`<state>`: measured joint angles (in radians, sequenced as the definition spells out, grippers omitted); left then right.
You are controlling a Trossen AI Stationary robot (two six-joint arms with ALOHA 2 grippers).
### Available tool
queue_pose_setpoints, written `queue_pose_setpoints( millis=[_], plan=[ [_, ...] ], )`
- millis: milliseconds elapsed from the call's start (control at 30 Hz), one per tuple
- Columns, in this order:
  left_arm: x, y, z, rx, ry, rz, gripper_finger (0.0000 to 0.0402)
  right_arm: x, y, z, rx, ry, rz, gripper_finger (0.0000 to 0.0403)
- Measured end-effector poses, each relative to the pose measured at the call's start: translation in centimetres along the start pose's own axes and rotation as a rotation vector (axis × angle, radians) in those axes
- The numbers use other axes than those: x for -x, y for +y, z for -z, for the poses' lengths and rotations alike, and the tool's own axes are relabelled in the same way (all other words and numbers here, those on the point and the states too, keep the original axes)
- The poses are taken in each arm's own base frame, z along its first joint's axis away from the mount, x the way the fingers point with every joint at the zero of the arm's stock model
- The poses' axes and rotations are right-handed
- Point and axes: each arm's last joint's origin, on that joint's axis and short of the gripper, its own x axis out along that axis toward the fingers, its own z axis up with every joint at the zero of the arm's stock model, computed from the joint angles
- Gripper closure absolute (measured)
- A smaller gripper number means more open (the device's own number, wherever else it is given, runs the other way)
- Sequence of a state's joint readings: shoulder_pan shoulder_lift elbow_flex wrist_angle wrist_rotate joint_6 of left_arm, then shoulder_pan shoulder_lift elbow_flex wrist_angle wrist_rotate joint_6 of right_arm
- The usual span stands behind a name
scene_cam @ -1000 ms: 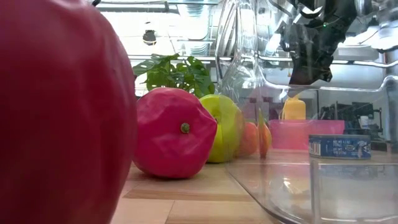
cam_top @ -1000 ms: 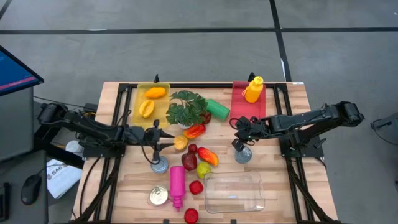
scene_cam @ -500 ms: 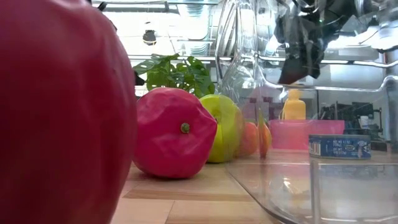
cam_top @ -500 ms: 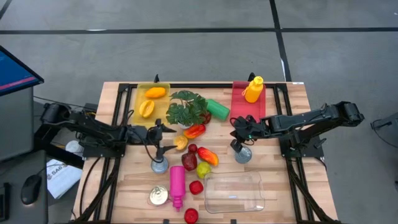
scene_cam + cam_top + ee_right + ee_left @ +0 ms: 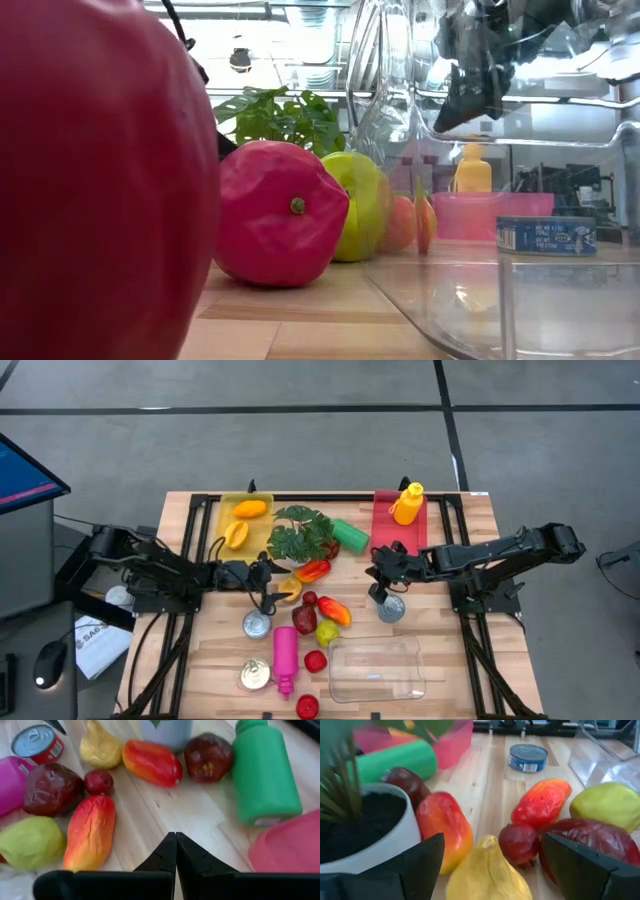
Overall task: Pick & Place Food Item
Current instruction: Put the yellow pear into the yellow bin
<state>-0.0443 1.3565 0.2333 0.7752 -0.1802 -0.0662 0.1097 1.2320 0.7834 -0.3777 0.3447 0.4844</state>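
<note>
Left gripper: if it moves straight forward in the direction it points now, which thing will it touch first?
Most likely the yellow pear-shaped fruit, lying directly between the open left gripper fingers; just beyond it sits a small dark red fruit.

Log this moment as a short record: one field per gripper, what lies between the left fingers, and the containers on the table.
left gripper: open, low over the fruit cluster beside the potted plant
between left fingers: yellow pear-shaped fruit, not gripped
right gripper: shut, empty, above bare wood near the green bottle
yellow tray: holds orange fruit pieces
red tray: holds a yellow bottle
clear container: empty
</note>
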Motion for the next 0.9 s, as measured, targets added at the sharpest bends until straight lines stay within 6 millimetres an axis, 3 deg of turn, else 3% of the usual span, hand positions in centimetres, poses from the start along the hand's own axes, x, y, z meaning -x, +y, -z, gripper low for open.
queue_pose_setpoints(
  millis=[533,900],
  plan=[
    [-1.2,-0.1,1.8,-0.011,0.067,-0.018,0.0089,0.0,0.4,-0.9,0.067,-0.090,-0.041,0.0401],
    [-1.4,-0.1,1.4,0.000,0.008,-0.014,0.0092,0.0,0.4,-0.9,0.067,-0.089,-0.040,0.0401]
  ],
)
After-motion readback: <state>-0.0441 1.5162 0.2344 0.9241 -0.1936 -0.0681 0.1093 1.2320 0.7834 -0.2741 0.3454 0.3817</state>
